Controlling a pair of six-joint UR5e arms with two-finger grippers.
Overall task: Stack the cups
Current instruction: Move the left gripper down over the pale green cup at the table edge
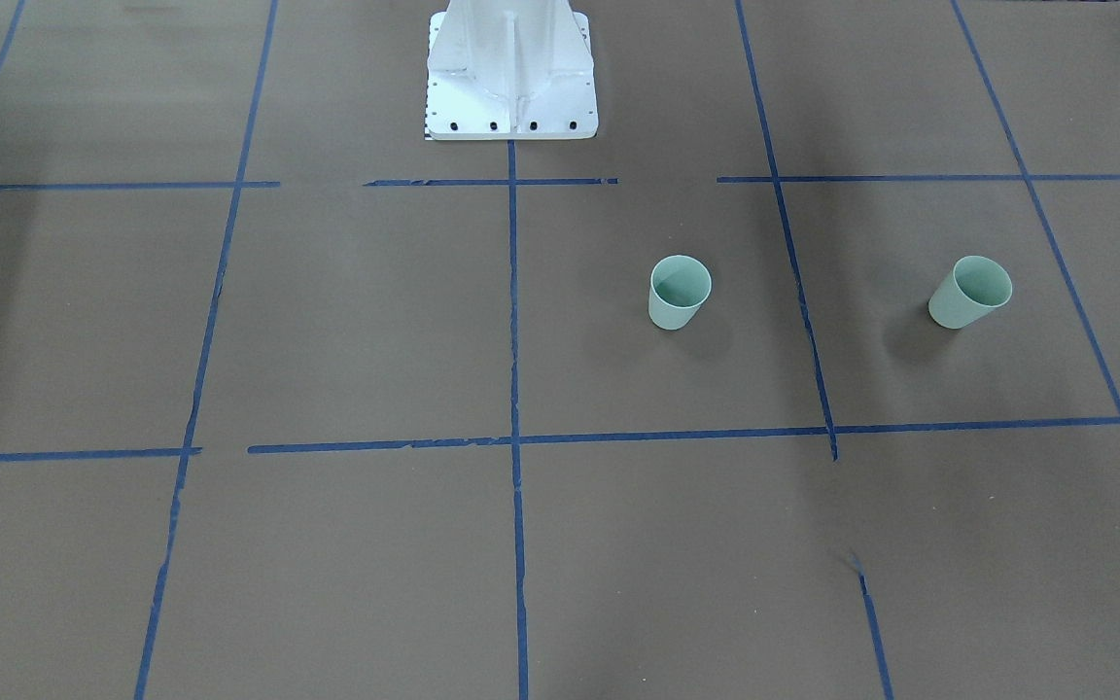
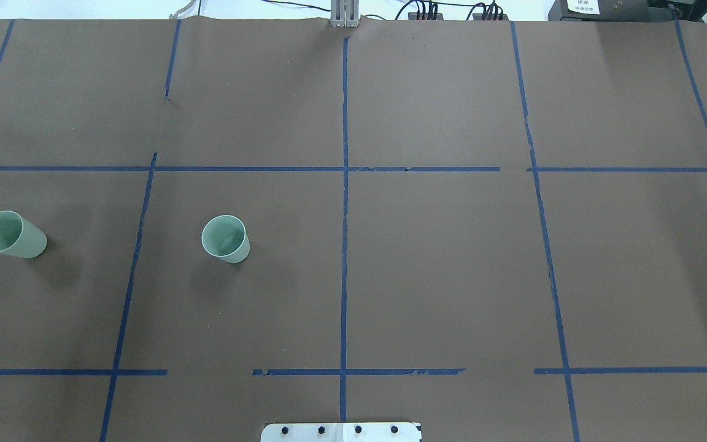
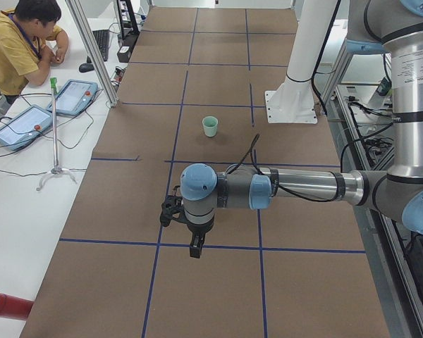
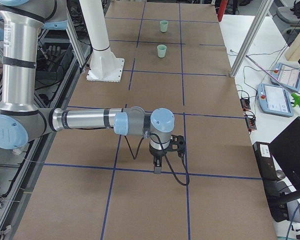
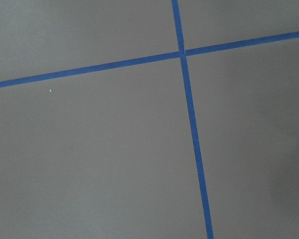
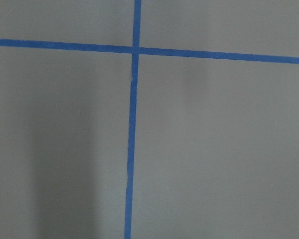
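Two pale mint-green cups stand upright and apart on the brown table, both on my left side. One cup point(image 1: 680, 292) point(image 2: 226, 239) point(image 3: 210, 126) point(image 4: 162, 50) is nearer the centre line. The other cup point(image 1: 970, 292) point(image 2: 11, 234) point(image 4: 163, 26) is near the left end. My left gripper point(image 3: 195, 252) shows only in the exterior left view, and my right gripper point(image 4: 157, 170) only in the exterior right view. Both point down, high over the table and away from the cups. I cannot tell whether either is open or shut. Both wrist views show only bare table.
The white robot base point(image 1: 511, 78) point(image 2: 341, 431) stands at the table's near edge, and blue tape lines point(image 2: 345, 202) grid the brown cover. An operator point(image 3: 25, 42) sits at a white side table with tablets point(image 3: 74, 97). A thin stand point(image 3: 54, 134) is beside it.
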